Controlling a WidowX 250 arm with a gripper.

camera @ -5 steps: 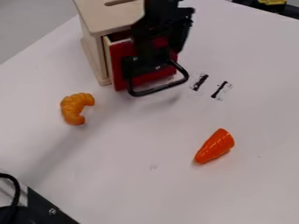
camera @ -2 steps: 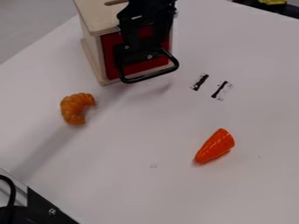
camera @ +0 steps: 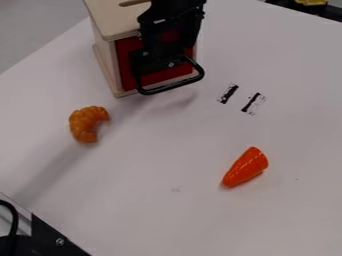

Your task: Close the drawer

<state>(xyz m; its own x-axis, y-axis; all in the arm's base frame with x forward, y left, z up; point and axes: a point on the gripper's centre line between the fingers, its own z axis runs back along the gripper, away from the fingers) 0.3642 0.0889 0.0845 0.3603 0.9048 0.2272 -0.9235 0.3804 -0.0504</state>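
And the red-fronted drawer (camera: 161, 77) looks flush in its pale wooden cabinet (camera: 120, 22), upper left! The push seems all but finished; next calls for a light press, then backing clear of that black looped handle (camera: 172, 85). The gripper (camera: 159, 56) hangs at the flat red face, how open or holding what, I can't tell. Nearer, a toy croissant (camera: 83, 125) and orange carrot (camera: 246, 167) lie well apart.

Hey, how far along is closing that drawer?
It looks done: the drawer's red front sits flush in the wooden box. The gripper is right in front of it, by the black handle. Probably all that's left is moving the arm away.
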